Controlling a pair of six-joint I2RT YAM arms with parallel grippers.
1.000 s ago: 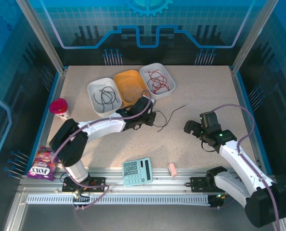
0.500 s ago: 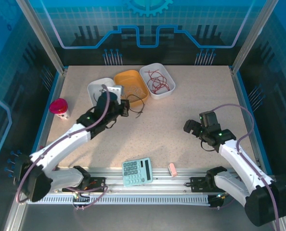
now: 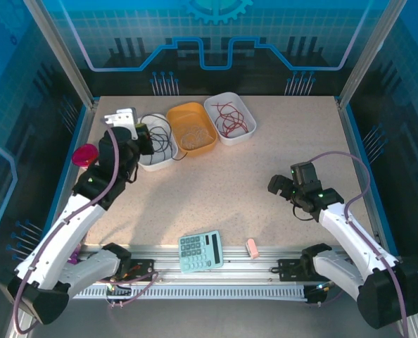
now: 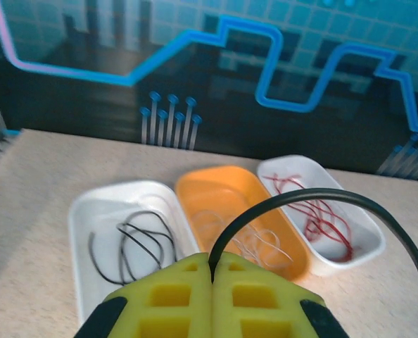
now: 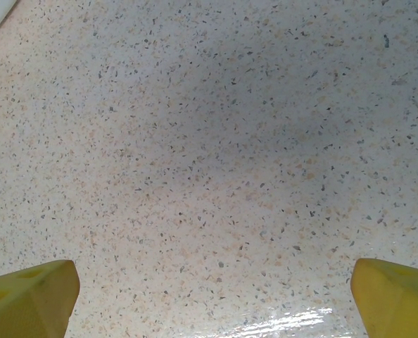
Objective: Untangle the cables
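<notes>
My left gripper (image 3: 146, 135) hovers at the near-left edge of the left white tray (image 3: 145, 161), shut on a black cable (image 4: 314, 195). In the left wrist view the yellow fingers (image 4: 174, 296) are pressed together on the cable's end, and the cable arcs up and off to the right. More black cables (image 4: 128, 243) lie in that left white tray (image 4: 82, 218). Whitish cables (image 4: 255, 239) lie in the orange tray (image 3: 207, 138). Red cables (image 3: 231, 120) lie in the right white tray (image 3: 247, 107). My right gripper (image 3: 282, 187) is open low over bare tabletop at the right; its fingertips (image 5: 33, 296) are spread wide.
A light blue calculator (image 3: 200, 251) and a small pink eraser (image 3: 252, 247) lie near the front rail. A red-topped cup (image 3: 85, 156) stands at the left edge beside my left arm. The three trays sit in a row at the back.
My left arm has swung back and to the left, carrying the black cable from the middle of the table to the left white tray. The right arm has not moved.
</notes>
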